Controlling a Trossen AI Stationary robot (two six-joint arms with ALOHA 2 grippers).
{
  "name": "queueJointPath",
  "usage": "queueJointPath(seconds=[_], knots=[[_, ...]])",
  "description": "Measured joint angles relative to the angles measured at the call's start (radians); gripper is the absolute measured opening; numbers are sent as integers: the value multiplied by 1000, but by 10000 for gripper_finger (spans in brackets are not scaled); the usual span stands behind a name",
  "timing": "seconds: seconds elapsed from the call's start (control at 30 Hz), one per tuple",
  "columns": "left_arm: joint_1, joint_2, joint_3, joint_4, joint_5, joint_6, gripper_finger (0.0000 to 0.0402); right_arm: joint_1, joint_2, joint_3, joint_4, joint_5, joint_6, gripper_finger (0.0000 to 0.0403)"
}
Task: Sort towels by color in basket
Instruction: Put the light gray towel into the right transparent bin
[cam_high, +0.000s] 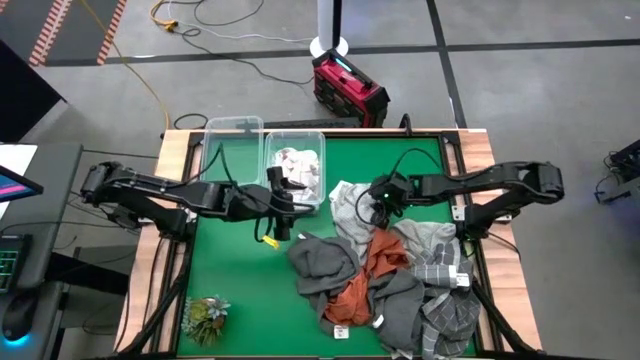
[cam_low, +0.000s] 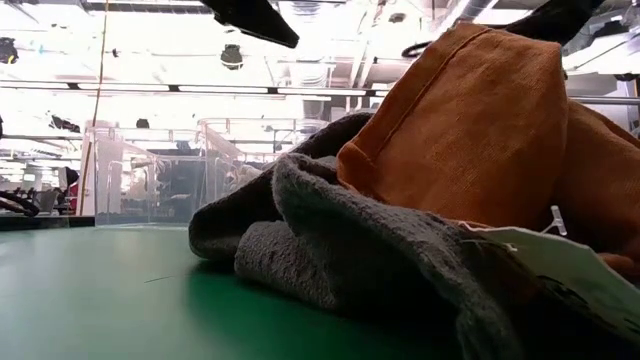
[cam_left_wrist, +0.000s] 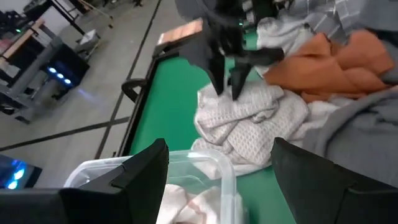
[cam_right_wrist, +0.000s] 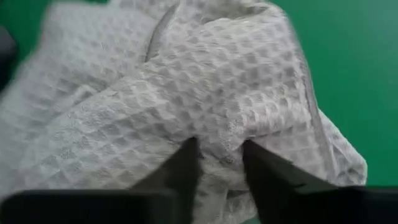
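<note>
The green felt-covered surface (cam_high: 240, 290) sits inside a pale wooden frame, and most of its right half is buried under a heap of soft towels (cam_high: 390, 280): a white waffle-weave towel (cam_high: 350, 205) at the back edge of the heap, a rust-orange towel (cam_high: 365, 275) in the middle, a dark grey terry towel (cam_high: 325, 262) on its left, and a grey plaid towel (cam_high: 445, 305) towards the front right corner. Two clear plastic bins stand side by side at the back: the left clear bin (cam_high: 232, 150) looks bare inside, while the right clear bin (cam_high: 295, 165) already holds light-coloured cloth. A small green leafy plant (cam_high: 205, 318) lies at the front left corner, well apart from the heap.

The right gripper (cam_right_wrist: 219, 163) is down on the white waffle-weave towel, its fingers (cam_right_wrist: 180, 168) still apart and closing over the weave. The left gripper (cam_left_wrist: 217, 168) hovers over the near rim of the right clear bin, its fingers spread wide with nothing between them.

Beyond the surface the grey concrete floor is crossed by dark lines. A red and black box (cam_high: 348, 88) stands on it just behind the surface, with a yellow cable (cam_high: 130, 70) and pale cables trailing past. At table height the room behind looks bright, with ceiling lights and shelving seen through the bins.
</note>
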Motion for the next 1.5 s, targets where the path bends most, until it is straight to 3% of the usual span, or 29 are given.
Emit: queueJointPath(seconds=[0.1,0.13,0.33,0.57,0.63,0.73,0.8,1.33,1.5], knots=[[1,-30,0,-7,-3,-8,272,-23,17,19,-2,-15,-44,39],[1,-38,0,-10,-4,-11,272,-28,16,27,-3,-18,-54,24],[30,-45,-28,3,-1,-11,272,-29,-89,61,48,-17,-108,26],[79,-43,-115,229,10,-7,272,31,-254,61,278,49,-177,21],[96,-38,-115,289,62,-46,272,56,-277,61,368,52,-200,23],[122,-19,-114,362,207,-102,272,93,-283,61,504,53,-241,27],[133,0,-107,377,248,-120,272,111,-281,61,561,52,-269,27],[197,199,66,410,252,-86,272,161,-280,61,718,37,-362,27],[202,275,125,423,301,-87,272,187,-280,61,715,37,-367,27]])
